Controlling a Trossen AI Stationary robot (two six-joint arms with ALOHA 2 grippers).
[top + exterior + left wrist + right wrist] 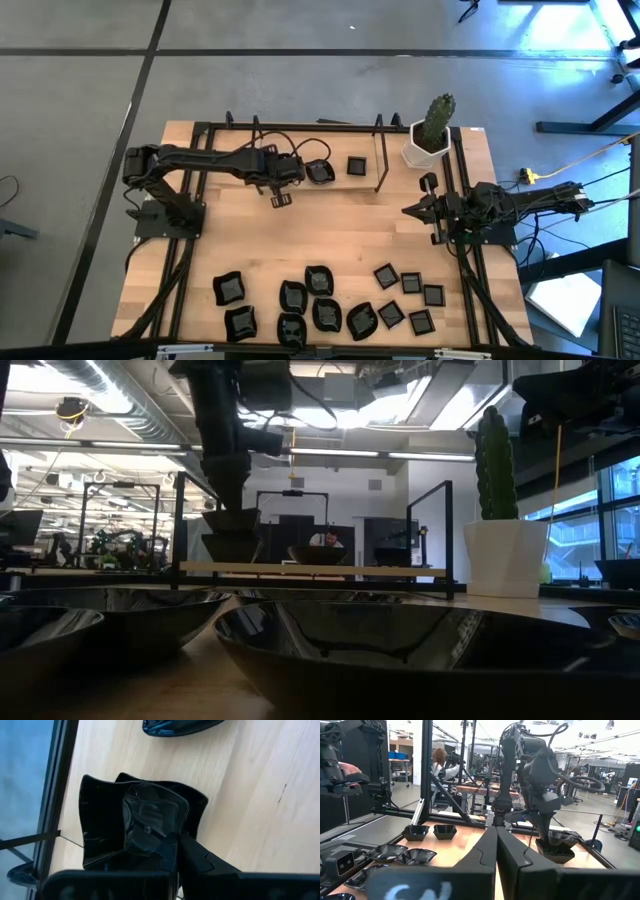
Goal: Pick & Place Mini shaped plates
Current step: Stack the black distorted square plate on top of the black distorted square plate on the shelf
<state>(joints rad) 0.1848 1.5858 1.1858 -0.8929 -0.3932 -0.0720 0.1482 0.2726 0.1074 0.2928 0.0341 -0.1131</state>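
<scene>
High view: left gripper [281, 199] clenched on a wavy plate [281, 200], lowered near two placed plates [320, 172]; remaining plates [320, 310] along front edge. Left wrist view: rim pinched for release. Right wrist view: right gripper [496, 832] closed empty, waiting.

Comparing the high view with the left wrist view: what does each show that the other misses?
Only the high view shows the cluster of black plates along the table's near edge, the cactus pot and the right gripper, shut and waiting at the right side. Only the left wrist view shows the wavy-edged plate clamped in the left gripper. Both show the wooden table and a second plate nearby.
</scene>
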